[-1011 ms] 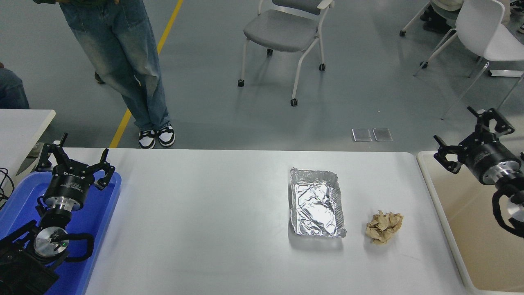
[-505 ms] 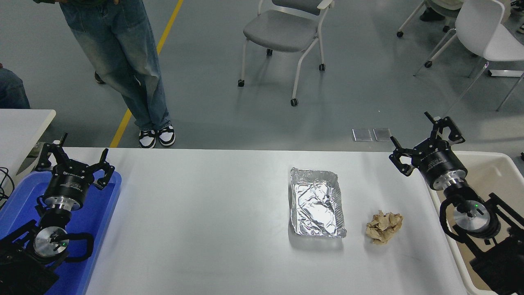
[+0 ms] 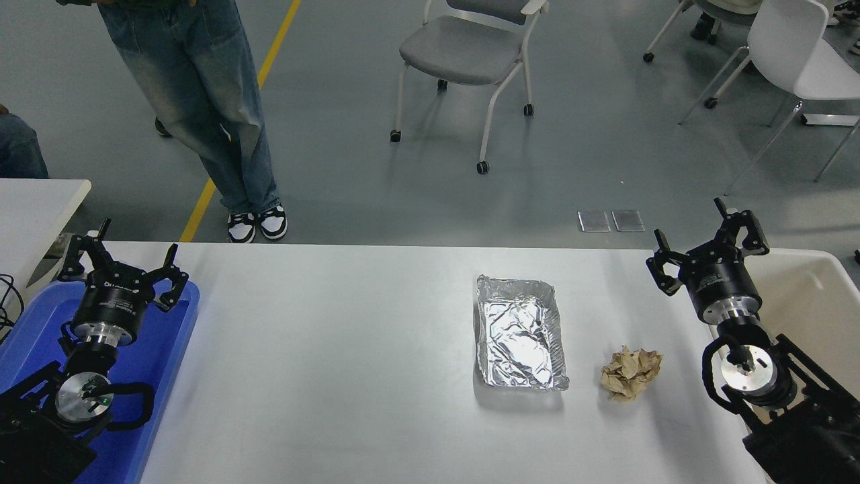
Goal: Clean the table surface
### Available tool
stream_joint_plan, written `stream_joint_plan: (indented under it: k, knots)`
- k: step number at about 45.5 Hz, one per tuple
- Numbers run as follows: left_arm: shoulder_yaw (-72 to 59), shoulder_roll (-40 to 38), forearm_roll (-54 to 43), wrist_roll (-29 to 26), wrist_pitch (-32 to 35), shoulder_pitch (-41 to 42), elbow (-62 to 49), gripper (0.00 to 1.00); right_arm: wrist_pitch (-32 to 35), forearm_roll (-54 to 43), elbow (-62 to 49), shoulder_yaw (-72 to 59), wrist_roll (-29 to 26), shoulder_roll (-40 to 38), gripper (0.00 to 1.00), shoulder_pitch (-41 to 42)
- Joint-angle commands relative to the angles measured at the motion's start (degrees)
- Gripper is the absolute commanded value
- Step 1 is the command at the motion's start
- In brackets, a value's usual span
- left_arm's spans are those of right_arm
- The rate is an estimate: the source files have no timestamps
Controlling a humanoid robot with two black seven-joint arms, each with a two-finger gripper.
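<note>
The white counter (image 3: 336, 376) is filling the lower half of the view, stretching from the blue tray (image 3: 171, 349) at its left end to a cream bin (image 3: 816, 296) at its right end. A crumpled foil tray (image 3: 519, 333) is lying on it right of centre, open side up. Just beside that, to the right and slightly nearer the camera, a wad of crumpled brown paper (image 3: 630, 372) is sitting on the bare surface, apart from the foil.

The right gripper (image 3: 707, 254) is hanging over the counter's far right corner, pointing away from the camera, its fingers (image 3: 662, 272) spread wide and holding nothing. It is well clear of both the paper wad and the foil tray, touching neither. Its arm is coming in from the lower right corner.

The left gripper (image 3: 119, 265) is sitting parked above the blue tray at the lower left, fingers likewise spread apart and empty.

Beyond the counter's far edge, a person in loose jeans (image 3: 201, 107) and black-and-white shoes is standing on the grey floor beside a yellow line (image 3: 235, 128). A grey wheeled chair (image 3: 470, 57) is standing further back, and a white chair (image 3: 793, 54) is at the top right. A smaller white table (image 3: 33, 202) is showing at the left edge.
</note>
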Motion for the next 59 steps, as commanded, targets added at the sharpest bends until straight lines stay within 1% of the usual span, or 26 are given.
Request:
stream_joint_plan:
  k: [1, 24, 40, 45, 49, 52, 59]
  knots:
    - [0.0, 0.1, 0.0, 0.1, 0.0, 0.0, 0.0, 1.0, 0.1, -6.1, -1.2, -2.0, 3.7, 0.3, 0.99, 0.6]
    - [0.0, 0.1, 0.0, 0.1, 0.0, 0.0, 0.0, 1.0, -0.2, -6.3, -0.6, -6.4, 3.3, 0.0, 0.99, 1.0]
    - [0.0, 0.0, 0.0, 0.1, 0.0, 0.0, 0.0, 1.0, -0.6, -6.2, 0.9, -6.5, -3.0, -1.3, 0.99, 1.8]
    - [0.0, 0.1, 0.0, 0.1, 0.0, 0.0, 0.0, 1.0, -0.9, -6.2, 4.1, -6.8, -5.9, -3.0, 0.99, 1.4]
    - [0.0, 0.1, 0.0, 0.1, 0.0, 0.0, 0.0, 1.0, -1.3, -6.2, 8.5, -9.1, -7.7, -6.1, 0.99, 1.2]
    - [0.0, 0.0, 0.0, 0.1, 0.0, 0.0, 0.0, 1.0, -2.4, -6.3, 12.0, -11.8, -7.9, -8.9, 0.99, 1.5]
    - [0.0, 0.1, 0.0, 0.1, 0.0, 0.0, 0.0, 1.0, -5.7, -7.7, 16.4, -20.4, -7.4, -14.1, 0.99, 3.7]
